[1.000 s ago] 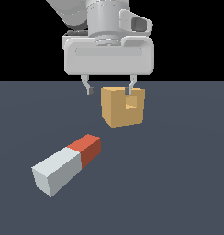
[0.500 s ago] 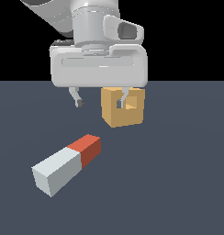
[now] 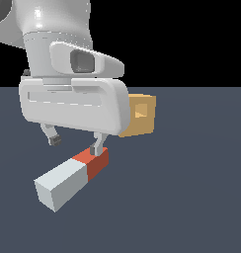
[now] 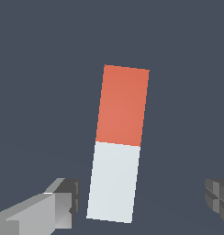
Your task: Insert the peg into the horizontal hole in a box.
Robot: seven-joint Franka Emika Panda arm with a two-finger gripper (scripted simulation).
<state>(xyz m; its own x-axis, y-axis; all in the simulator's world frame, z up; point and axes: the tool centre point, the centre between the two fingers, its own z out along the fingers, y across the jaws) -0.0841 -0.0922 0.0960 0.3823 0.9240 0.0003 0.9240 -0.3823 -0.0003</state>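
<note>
Peg (image 3: 73,179) lies flat on the dark counter (image 3: 191,207), red end pointing toward the tan-orange box (image 3: 141,114), which sits well apart beyond it. Claw (image 3: 76,144) hangs over it, fingers spread wide, holding nothing. In the wrist view the peg (image 4: 117,143) sits between the 2 fingertips (image 4: 63,197) but tilted against their line. The risk, by my reading: closing on that skew twists the bar, and a crooked grip jams it at the hole (image 3: 140,110).
</note>
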